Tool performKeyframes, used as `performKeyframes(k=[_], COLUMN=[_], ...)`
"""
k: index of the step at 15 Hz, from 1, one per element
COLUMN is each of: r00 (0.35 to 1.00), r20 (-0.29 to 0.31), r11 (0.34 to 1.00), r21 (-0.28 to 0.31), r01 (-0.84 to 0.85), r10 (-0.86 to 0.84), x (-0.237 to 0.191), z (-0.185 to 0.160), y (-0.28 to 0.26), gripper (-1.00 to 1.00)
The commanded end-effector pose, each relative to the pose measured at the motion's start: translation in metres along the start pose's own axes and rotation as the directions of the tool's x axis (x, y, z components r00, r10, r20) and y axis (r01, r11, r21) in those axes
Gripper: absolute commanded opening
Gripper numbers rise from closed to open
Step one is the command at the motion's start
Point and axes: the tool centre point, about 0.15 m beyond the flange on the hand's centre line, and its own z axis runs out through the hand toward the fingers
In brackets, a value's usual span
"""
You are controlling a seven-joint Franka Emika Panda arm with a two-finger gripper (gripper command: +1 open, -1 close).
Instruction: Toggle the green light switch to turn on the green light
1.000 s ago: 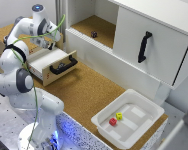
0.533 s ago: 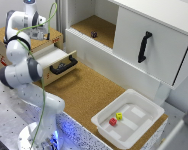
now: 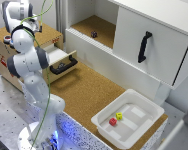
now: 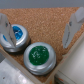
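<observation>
Hand (image 4: 39, 31) spread over cork — round green light switch (image 4: 39, 56), silvery-rimmed.

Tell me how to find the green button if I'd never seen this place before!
Look at the wooden box with the open drawer, at the exterior view's left, where the robot's gripper hovers over its cork top. The wrist view shows two round, silver-rimmed buttons side by side there. The green light switch is the one with the green face; its neighbour, the blue button, is blue.

The arm (image 3: 25, 52) has swung toward the exterior view's left (gripper hidden there).
</observation>
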Motion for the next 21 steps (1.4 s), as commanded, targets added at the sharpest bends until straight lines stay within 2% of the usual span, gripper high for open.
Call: performKeyframes(k=[1, 5, 14, 18, 21], r00=[0.983, 0.985, 0.979, 0.982, 0.991], r20=[-0.164, -0.162, -0.198, -0.183, -0.114], r11=[0.99, 0.989, 0.993, 0.995, 0.996], r21=[-0.099, -0.124, -0.095, -0.072, -0.046], r01=[-0.103, -0.086, -0.076, -0.07, -0.074], r10=[0.086, 0.065, 0.056, 0.056, 0.068], x=[-0.024, -0.023, -0.005, 0.001, 0.008], z=[0.017, 0.024, 0.026, 0.034, 0.053], y=[-0.009, -0.007, 0.008, 0.009, 0.014], gripper=[-1.0, -1.0, -1.0, -1.0, -1.0])
